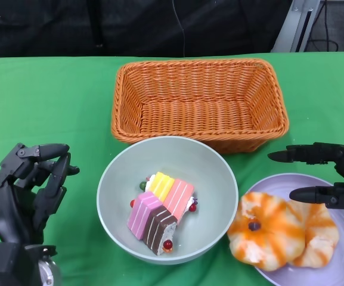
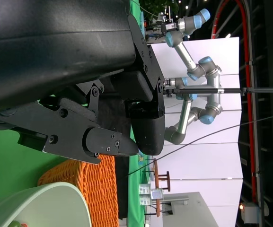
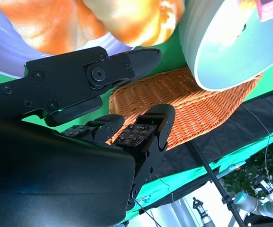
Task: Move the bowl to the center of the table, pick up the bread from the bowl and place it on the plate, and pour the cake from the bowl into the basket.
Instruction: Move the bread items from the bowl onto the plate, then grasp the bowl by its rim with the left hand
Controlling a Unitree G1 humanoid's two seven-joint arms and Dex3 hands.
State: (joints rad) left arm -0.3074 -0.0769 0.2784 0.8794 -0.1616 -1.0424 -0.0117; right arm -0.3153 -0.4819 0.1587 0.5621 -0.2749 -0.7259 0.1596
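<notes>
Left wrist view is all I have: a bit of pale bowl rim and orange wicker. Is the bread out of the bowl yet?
Observer: Yes. The bread lies on the purple plate, to the right of the bowl in the head view.
Operator: What remains in the bowl?
Observer: Only the cake, striped slices in yellow, pink and brown, with small round berries beside them.
Operator: Is the right hand holding anything?
Observer: No. The right hand is over the plate's far edge, fingers apart and pointing toward the bowl, gripping nothing.
Operator: And the basket?
Observer: The basket stands just behind the bowl, with nothing in it.
</notes>
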